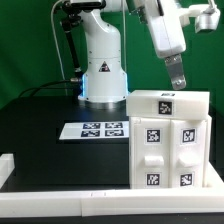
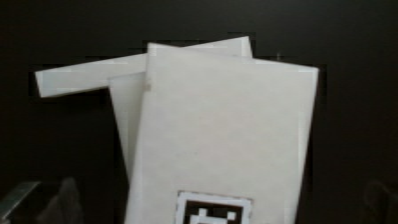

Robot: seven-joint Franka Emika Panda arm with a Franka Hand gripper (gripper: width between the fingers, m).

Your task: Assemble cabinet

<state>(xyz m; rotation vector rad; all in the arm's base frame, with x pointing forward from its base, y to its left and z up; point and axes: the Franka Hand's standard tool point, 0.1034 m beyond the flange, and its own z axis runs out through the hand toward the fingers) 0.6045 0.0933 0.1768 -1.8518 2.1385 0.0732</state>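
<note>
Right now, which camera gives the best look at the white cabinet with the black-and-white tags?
The exterior view. It shows the whole cabinet standing on the black table, with its several tagged faces and the gripper just above it. The wrist view shows only plain white cabinet panels close up and one tag cut off at the picture's edge.

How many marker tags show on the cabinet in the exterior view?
6 on the cabinet: one on its top face, one on the front of the top piece, two on the upper part of the doors, two on the lower part. Other faces are hidden and may carry more.
</note>
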